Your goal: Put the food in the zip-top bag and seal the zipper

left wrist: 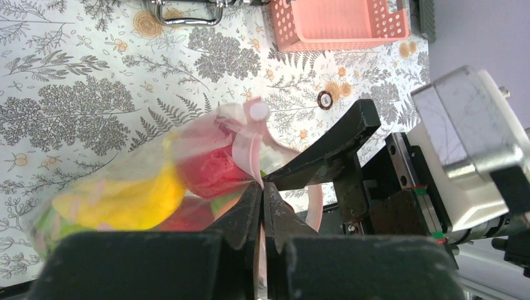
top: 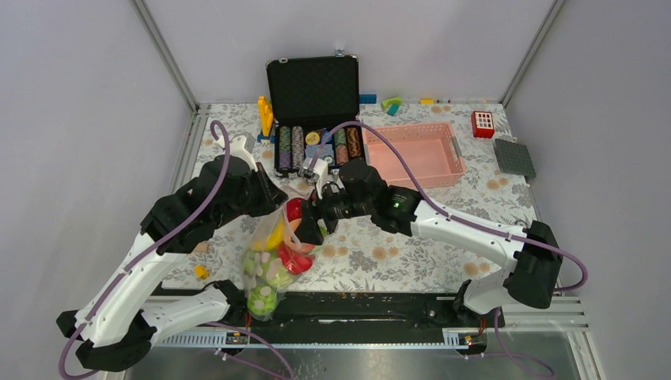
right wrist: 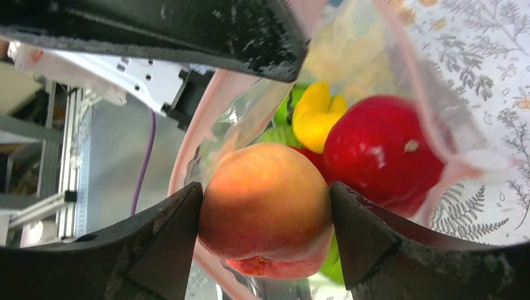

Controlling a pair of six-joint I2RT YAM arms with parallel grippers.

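Observation:
The zip-top bag (top: 267, 265) hangs from my left gripper, holding green cabbages (top: 262, 301), a yellow banana (left wrist: 134, 200) and red fruits (left wrist: 209, 172). My left gripper (left wrist: 262, 187) is shut on the pink zipper (left wrist: 249, 144) and holds the bag's mouth up; it also shows in the top view (top: 273, 199). My right gripper (right wrist: 267, 209) is shut on an orange-red peach (right wrist: 265, 197) at the bag's open mouth, over a red fruit (right wrist: 381, 153) and the banana (right wrist: 312, 112). In the top view the right gripper (top: 311, 222) is beside the bag's top.
An open black case (top: 312, 87) with striped poker chips (top: 316, 146) stands at the back. The pink mesh basket (top: 415, 154) is to its right, with a red block (top: 483, 124) and a grey plate (top: 514, 157) beyond. A small yellow piece (top: 201, 271) lies near left.

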